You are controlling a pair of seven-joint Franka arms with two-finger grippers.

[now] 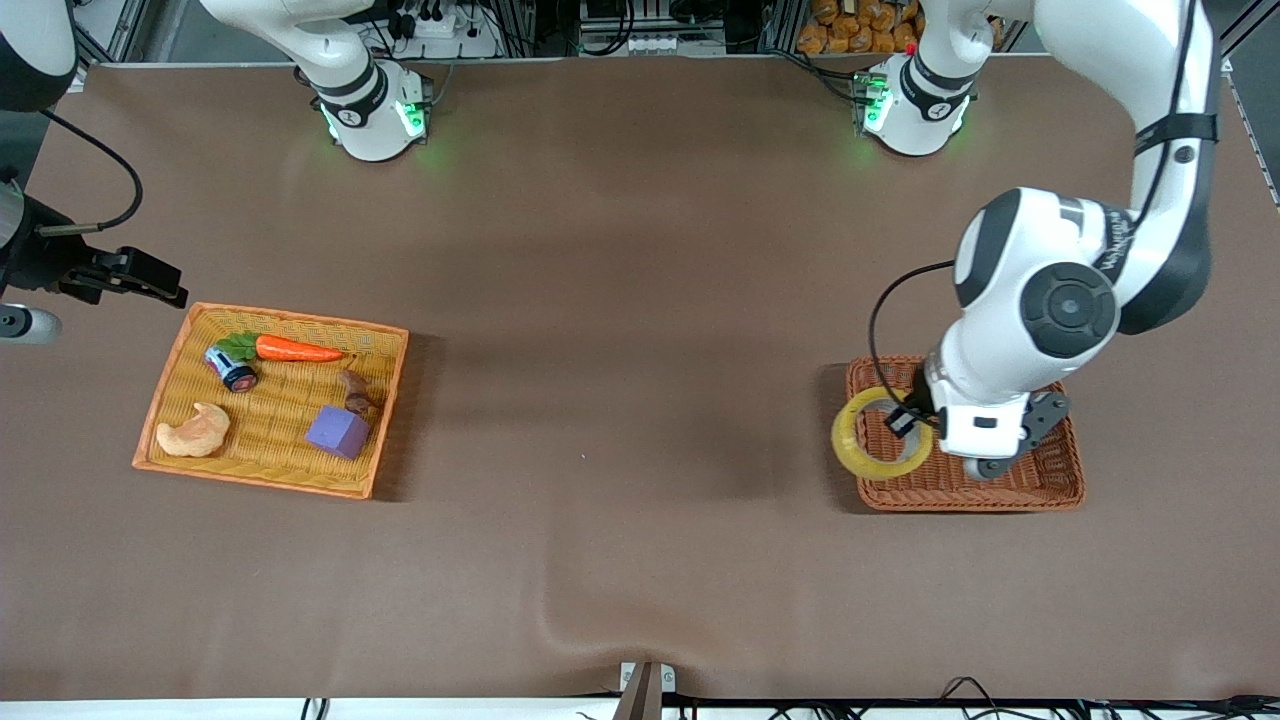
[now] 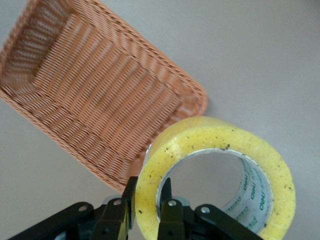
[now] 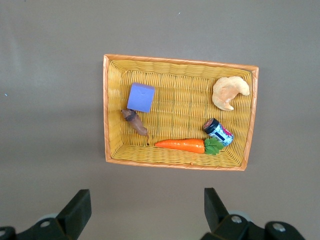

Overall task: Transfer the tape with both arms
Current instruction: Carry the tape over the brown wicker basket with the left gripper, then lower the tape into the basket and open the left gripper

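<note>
The tape [image 1: 868, 440] is a yellowish ring with a grey-white core. My left gripper [image 1: 908, 416] is shut on its wall, one finger inside the ring and one outside, and holds it in the air over the edge of the brown wicker basket [image 1: 1050, 480]. In the left wrist view the tape [image 2: 200, 135] sits in the left gripper [image 2: 149, 187] above the empty basket [image 2: 90, 100]. My right gripper [image 1: 160, 283] is open and empty, in the air beside the yellow basket [image 1: 180, 340]. It shows in the right wrist view [image 3: 145, 200].
The yellow basket [image 3: 106, 110] at the right arm's end holds a carrot [image 1: 298, 349], a purple cube [image 1: 338, 431], a tan pastry [image 1: 195, 431], a small jar [image 1: 231, 368] and a brown piece [image 1: 355, 390]. Bare brown table lies between the baskets.
</note>
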